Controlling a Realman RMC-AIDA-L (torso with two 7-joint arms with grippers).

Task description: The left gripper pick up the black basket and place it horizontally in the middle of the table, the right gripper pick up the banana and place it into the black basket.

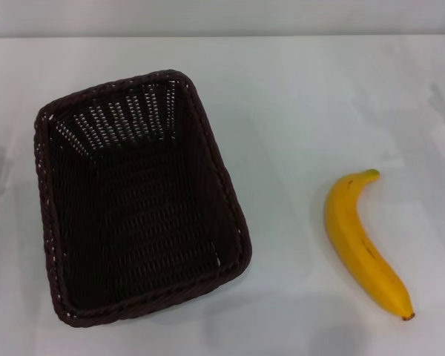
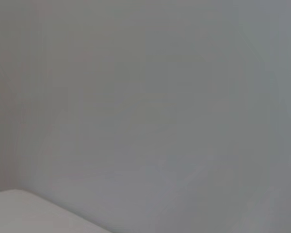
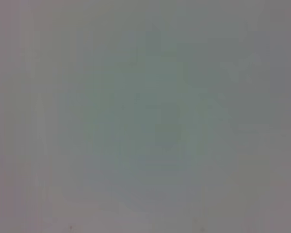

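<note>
The black basket is a large dark woven rectangle that lies on the white table at the left of the head view, its long side running front to back and slightly slanted; it is empty. The banana is yellow and curved and lies on the table at the right, greenish stem toward the back, brown end toward the front. Basket and banana are well apart. Neither the left gripper nor the right gripper shows in any view. Both wrist views show only a plain pale grey surface.
The white table runs to a pale wall at the back. Faint shadows fall on it at the far left and the far right. A pale edge shows in a corner of the left wrist view.
</note>
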